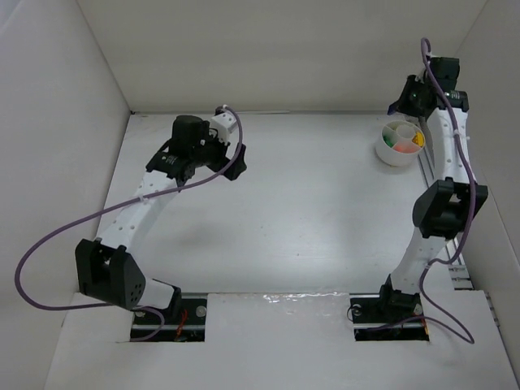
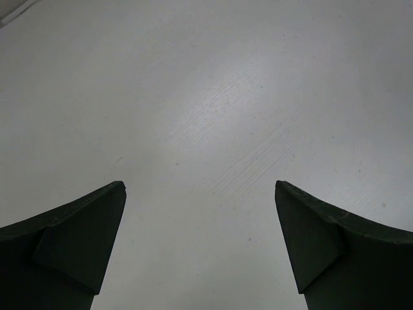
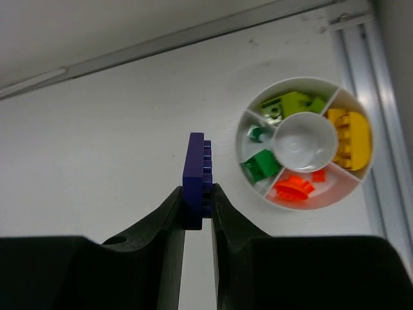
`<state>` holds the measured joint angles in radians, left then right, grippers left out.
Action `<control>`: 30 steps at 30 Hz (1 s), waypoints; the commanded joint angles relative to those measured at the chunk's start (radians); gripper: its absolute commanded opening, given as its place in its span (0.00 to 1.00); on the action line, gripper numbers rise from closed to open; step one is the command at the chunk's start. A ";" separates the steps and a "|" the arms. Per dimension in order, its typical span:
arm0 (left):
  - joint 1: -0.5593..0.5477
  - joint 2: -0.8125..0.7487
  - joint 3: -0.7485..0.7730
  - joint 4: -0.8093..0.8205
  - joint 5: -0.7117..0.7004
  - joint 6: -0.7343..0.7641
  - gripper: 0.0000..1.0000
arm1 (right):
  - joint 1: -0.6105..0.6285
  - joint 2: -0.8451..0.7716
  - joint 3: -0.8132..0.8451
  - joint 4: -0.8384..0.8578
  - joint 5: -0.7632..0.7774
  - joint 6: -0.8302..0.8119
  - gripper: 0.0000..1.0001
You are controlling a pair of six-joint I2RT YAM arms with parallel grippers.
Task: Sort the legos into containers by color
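Note:
My right gripper (image 3: 197, 197) is shut on a dark blue lego (image 3: 195, 174), held on edge above the table, left of the white divided cup (image 3: 304, 194). The cup holds light green bricks (image 3: 290, 103), a dark green brick (image 3: 261, 164), orange bricks (image 3: 293, 188) and a yellow brick (image 3: 350, 137) in separate wedges. In the top view the cup (image 1: 392, 154) stands at the far right, with the right gripper (image 1: 410, 99) just behind it. My left gripper (image 2: 200, 194) is open and empty over bare table; in the top view it (image 1: 175, 162) is just left of the middle.
White walls enclose the table on the left, back and right. A metal rail (image 3: 368, 77) runs along the right edge beside the cup. A purple cable (image 1: 236, 166) loops off the left wrist.

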<state>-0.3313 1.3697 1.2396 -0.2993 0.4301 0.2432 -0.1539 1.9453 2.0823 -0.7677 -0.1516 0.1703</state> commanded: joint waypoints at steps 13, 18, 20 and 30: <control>0.048 0.131 0.096 -0.057 0.007 -0.076 1.00 | -0.115 0.132 0.108 -0.039 0.216 -0.106 0.03; 0.057 0.140 0.096 -0.057 0.007 -0.085 1.00 | -0.115 0.159 0.117 -0.050 0.205 -0.106 0.03; 0.057 0.140 0.096 -0.057 0.007 -0.085 1.00 | -0.115 0.184 0.128 -0.050 0.205 -0.106 0.03; 0.057 0.167 0.106 -0.057 0.007 -0.094 1.00 | -0.105 0.213 0.137 -0.068 0.196 -0.106 0.03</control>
<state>-0.2779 1.5280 1.2926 -0.3603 0.4221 0.1623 -0.2703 2.1471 2.1742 -0.8310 0.0456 0.0746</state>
